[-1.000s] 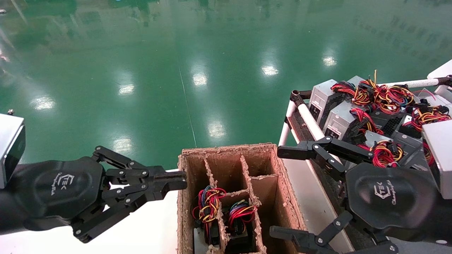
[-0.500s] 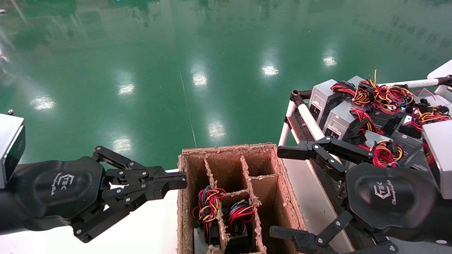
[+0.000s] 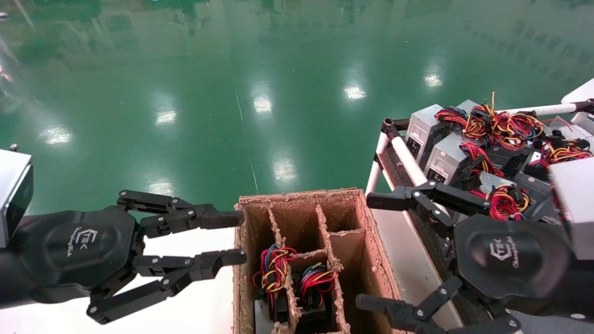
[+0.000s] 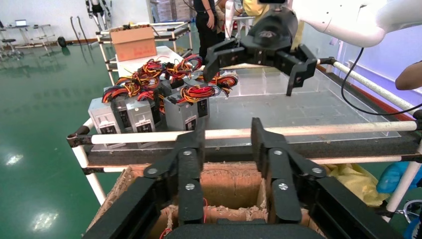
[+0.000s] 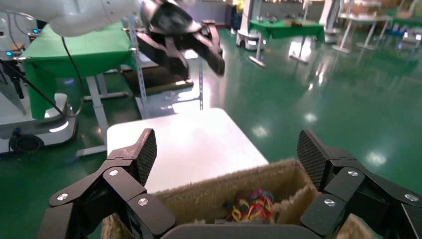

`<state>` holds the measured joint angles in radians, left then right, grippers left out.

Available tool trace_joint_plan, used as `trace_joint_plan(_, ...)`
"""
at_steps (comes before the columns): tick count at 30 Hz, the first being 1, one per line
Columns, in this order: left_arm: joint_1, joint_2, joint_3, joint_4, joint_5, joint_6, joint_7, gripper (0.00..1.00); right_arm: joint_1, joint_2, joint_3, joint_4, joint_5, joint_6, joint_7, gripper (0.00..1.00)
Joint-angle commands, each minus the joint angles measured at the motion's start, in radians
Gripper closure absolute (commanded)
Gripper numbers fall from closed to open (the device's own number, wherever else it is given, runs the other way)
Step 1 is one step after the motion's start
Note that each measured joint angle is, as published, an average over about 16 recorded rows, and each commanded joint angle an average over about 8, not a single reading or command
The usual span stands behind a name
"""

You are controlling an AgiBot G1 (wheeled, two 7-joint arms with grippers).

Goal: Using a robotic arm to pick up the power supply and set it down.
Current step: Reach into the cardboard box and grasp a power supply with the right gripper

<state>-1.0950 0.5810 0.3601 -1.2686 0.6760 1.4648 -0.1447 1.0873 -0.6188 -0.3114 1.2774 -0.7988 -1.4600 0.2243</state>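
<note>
Several grey power supplies [image 3: 444, 158] with red, yellow and blue wire bundles stand on the rack at the right, also in the left wrist view [image 4: 140, 113]. Two more power supplies sit in the cardboard box's near compartments, wires up [image 3: 274, 263] [image 3: 316, 279]; the right wrist view shows one bundle [image 5: 251, 205]. My left gripper [image 3: 235, 237] [image 4: 228, 130] is open and empty at the box's left wall. My right gripper [image 3: 369, 250] [image 5: 228, 152] is wide open and empty, between the box's right side and the rack.
The brown cardboard box [image 3: 297, 195] has divider walls, and its far compartments look empty. It rests on a white table [image 3: 195, 301]. The rack's white tube rail [image 3: 408, 161] passes crosswise beneath the right gripper's upper finger. Green floor lies beyond.
My left gripper has opened; its fingers were shut together and now stand apart. The right gripper has hardly moved.
</note>
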Motion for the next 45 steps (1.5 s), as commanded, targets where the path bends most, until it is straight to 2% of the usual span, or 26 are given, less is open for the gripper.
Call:
trace_joint_plan(1,0.0,0.0,0.0,0.0,0.0,0.0,0.0,0.0,-0.002,0.003,-0.007,0.003,-0.016,0.01,0.008,0.0)
trace_joint_plan(9,0.0,0.0,0.0,0.0,0.0,0.0,0.0,0.0,0.096,-0.098,-0.12,-0.078,-0.199,0.064,0.108,0.0)
trace_joint_plan(15,0.0,0.0,0.0,0.0,0.0,0.0,0.0,0.0,0.186,-0.222,-0.205,-0.23,-0.297,0.042,0.147,0.0)
trace_joint_plan(20,0.0,0.0,0.0,0.0,0.0,0.0,0.0,0.0,0.242,-0.325,-0.25,-0.387,-0.339,0.015,0.113,0.0)
trace_joint_plan(28,0.0,0.0,0.0,0.0,0.0,0.0,0.0,0.0,0.271,-0.452,-0.284,-0.57,-0.391,0.041,-0.004,0.0)
trace_joint_plan(29,0.0,0.0,0.0,0.0,0.0,0.0,0.0,0.0,0.274,-0.464,-0.286,-0.588,-0.393,0.043,-0.018,0.05)
trace_joint_plan(30,0.0,0.0,0.0,0.0,0.0,0.0,0.0,0.0,0.277,-0.475,-0.286,-0.606,-0.395,0.045,-0.032,0.15)
trace_joint_plan(36,0.0,0.0,0.0,0.0,0.0,0.0,0.0,0.0,0.296,-0.529,-0.292,-0.701,-0.402,0.042,-0.117,0.9)
trace_joint_plan(37,0.0,0.0,0.0,0.0,0.0,0.0,0.0,0.0,0.3,-0.537,-0.293,-0.716,-0.404,0.04,-0.13,0.97)
trace_joint_plan(38,0.0,0.0,0.001,0.0,0.0,0.0,0.0,0.0,0.303,-0.545,-0.294,-0.731,-0.405,0.037,-0.14,1.0)
trace_joint_plan(45,0.0,0.0,0.001,0.0,0.0,0.0,0.0,0.0,0.333,-0.585,-0.31,-0.833,-0.422,0.008,-0.197,1.0)
